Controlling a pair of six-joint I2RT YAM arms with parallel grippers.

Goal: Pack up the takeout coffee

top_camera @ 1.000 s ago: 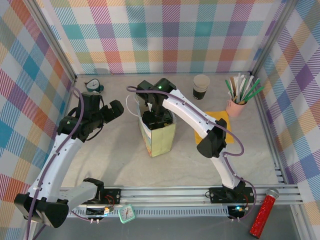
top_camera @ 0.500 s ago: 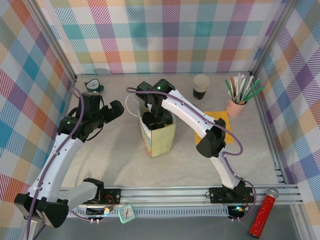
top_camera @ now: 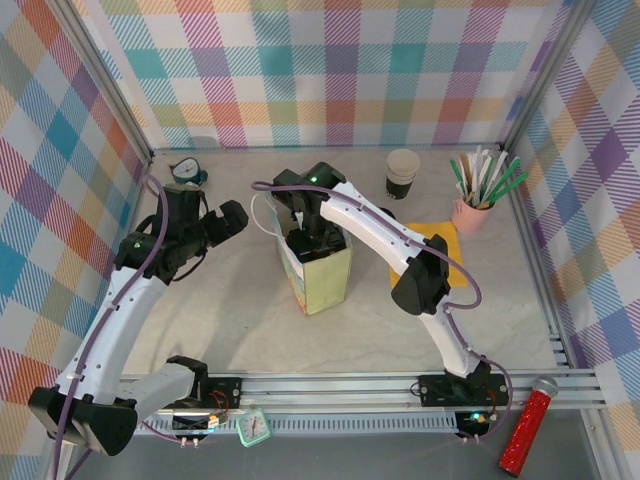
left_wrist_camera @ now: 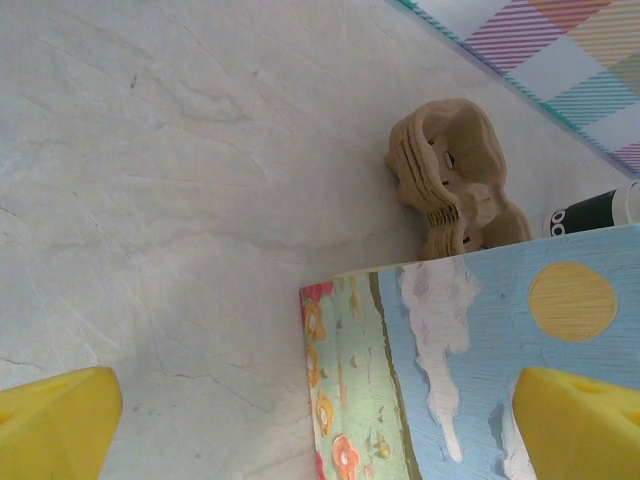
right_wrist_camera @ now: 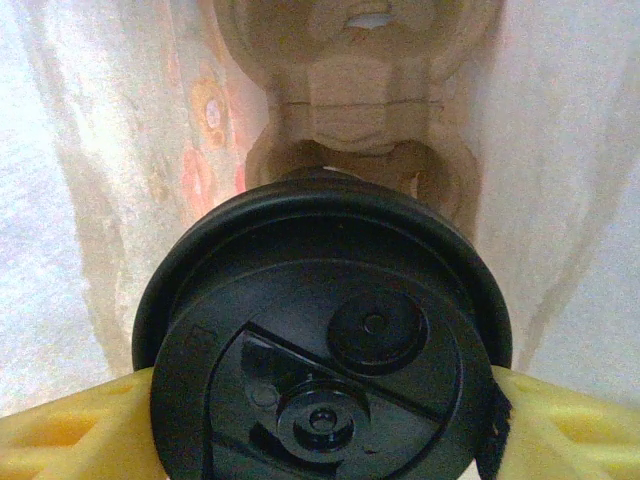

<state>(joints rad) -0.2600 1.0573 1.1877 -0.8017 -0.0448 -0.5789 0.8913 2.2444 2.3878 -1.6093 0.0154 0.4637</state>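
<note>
The takeout coffee, seen from above as a glossy round black lid, is clamped between the yellow fingers of my right gripper. It hangs between the white inner walls of the painted paper bag, over a brown pulp carrier. From above, my right gripper reaches down into the bag's mouth. My left gripper stands open just left of the bag, apart from it. Its yellow fingertips frame the bag's painted side.
A lidless black cup stands at the back, with a pink holder of stirrers to its right. A yellow napkin lies right of the bag. A teal timer sits back left. A pulp carrier shows past the bag's corner.
My right arm has sunk slightly further into the bag with the coffee. The left arm has stayed still.
</note>
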